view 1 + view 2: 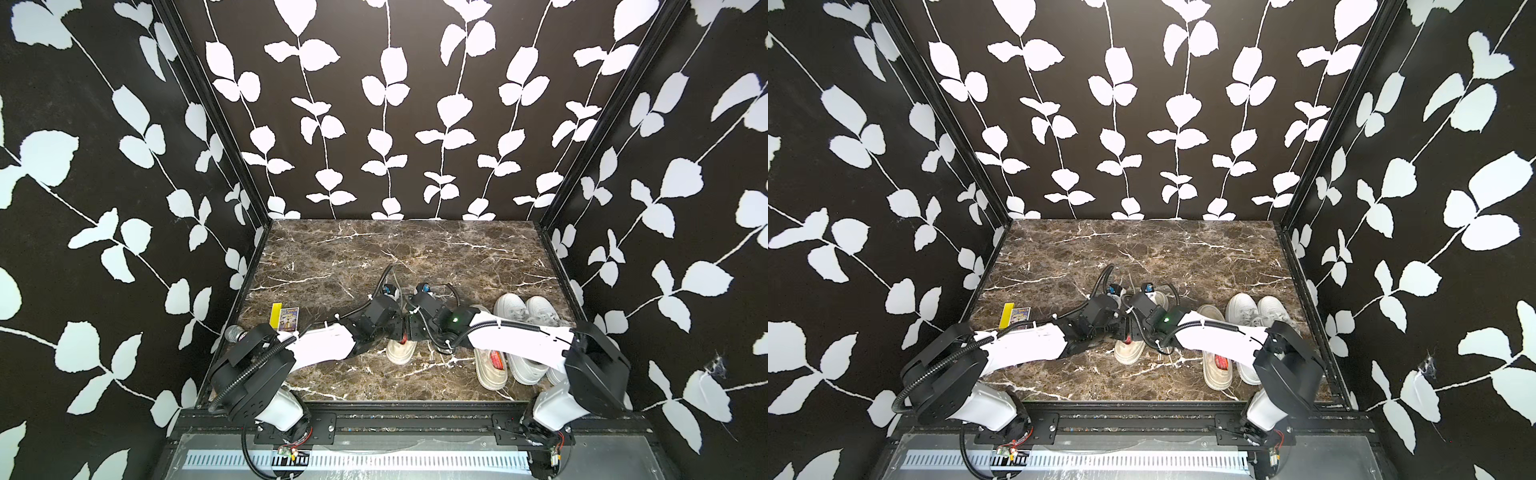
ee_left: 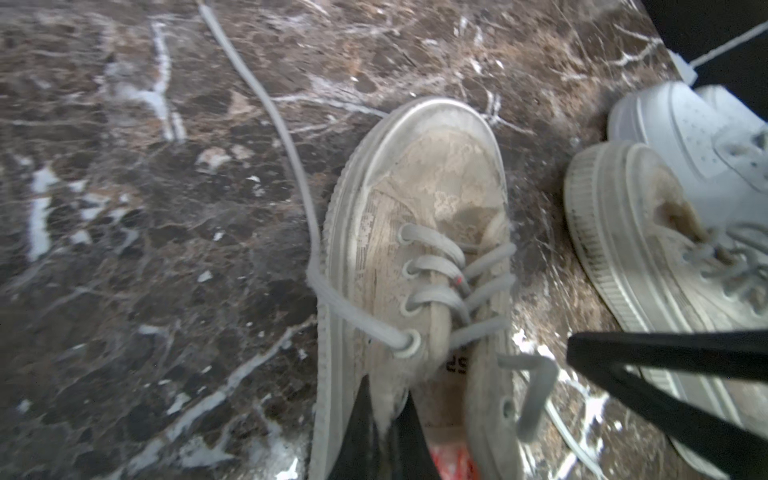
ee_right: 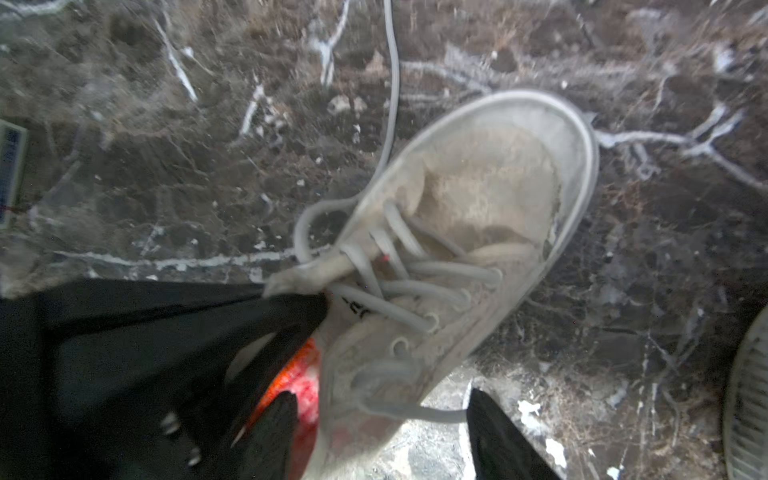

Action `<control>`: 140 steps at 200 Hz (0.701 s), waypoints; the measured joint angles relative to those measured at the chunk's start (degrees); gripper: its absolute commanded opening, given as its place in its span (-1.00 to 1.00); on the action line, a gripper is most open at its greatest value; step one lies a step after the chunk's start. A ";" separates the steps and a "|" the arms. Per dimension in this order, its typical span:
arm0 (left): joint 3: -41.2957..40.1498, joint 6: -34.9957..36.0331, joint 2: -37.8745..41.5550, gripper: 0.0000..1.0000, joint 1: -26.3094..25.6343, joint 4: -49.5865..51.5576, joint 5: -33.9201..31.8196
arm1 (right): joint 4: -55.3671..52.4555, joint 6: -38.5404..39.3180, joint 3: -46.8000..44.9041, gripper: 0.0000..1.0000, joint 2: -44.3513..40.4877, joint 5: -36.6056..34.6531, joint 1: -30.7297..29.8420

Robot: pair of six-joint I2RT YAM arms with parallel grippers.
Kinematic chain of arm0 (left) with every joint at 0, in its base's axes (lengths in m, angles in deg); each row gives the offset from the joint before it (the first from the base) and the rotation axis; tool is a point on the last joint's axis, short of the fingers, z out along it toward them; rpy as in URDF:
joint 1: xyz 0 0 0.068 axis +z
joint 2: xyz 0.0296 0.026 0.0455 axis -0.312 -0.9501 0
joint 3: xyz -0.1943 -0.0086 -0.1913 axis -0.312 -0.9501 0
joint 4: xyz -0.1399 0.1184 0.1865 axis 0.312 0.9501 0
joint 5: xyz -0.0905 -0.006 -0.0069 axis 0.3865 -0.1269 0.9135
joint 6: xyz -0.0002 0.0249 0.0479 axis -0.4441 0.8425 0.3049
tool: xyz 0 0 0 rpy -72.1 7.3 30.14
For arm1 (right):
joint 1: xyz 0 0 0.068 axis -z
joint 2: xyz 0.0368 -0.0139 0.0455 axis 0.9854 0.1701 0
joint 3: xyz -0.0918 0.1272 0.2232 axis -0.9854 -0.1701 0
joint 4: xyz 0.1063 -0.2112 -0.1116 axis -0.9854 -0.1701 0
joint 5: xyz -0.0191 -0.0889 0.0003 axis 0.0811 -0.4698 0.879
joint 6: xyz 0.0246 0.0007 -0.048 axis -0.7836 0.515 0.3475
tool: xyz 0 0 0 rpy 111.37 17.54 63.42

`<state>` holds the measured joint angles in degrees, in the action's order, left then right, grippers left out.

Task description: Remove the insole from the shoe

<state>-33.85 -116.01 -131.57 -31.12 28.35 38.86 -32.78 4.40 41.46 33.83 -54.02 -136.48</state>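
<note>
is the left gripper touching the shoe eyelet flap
Touching. The right wrist view shows the left gripper pinched shut on the end of the eyelet flap of the beige shoe, with no gap between them.

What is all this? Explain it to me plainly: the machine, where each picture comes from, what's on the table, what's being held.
It is a two-armed robot: the left arm and right arm are mounted at the near edge of a marble table. Two pictures look down from a twin camera overhead; the other two come from a camera on each wrist. On the table lie a worn beige shoe, its mate, a pair of white sneakers, a yellow box and a small card box. The left gripper is shut on the shoe's eyelet flap. The right gripper is open, poised at the shoe's opening, where the red insole lies.
</note>
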 measured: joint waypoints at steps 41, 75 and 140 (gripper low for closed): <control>-0.39 -2.34 0.59 -1.00 -0.13 -1.44 0.52 | -1.84 -1.38 0.37 0.12 1.53 -3.04 -0.42; -1.57 -4.26 0.87 -1.00 -0.17 -3.37 0.70 | -2.99 -2.34 0.39 -0.09 1.55 -5.14 -0.50; -4.59 -4.70 5.57 -1.00 -1.05 -2.95 -1.75 | -3.50 -5.25 -3.85 -0.66 -1.84 -9.14 -0.70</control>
<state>-38.44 -120.71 -126.00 -32.17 25.40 37.11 -36.28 -0.85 37.61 31.99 -63.15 -137.18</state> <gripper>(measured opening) 0.059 0.212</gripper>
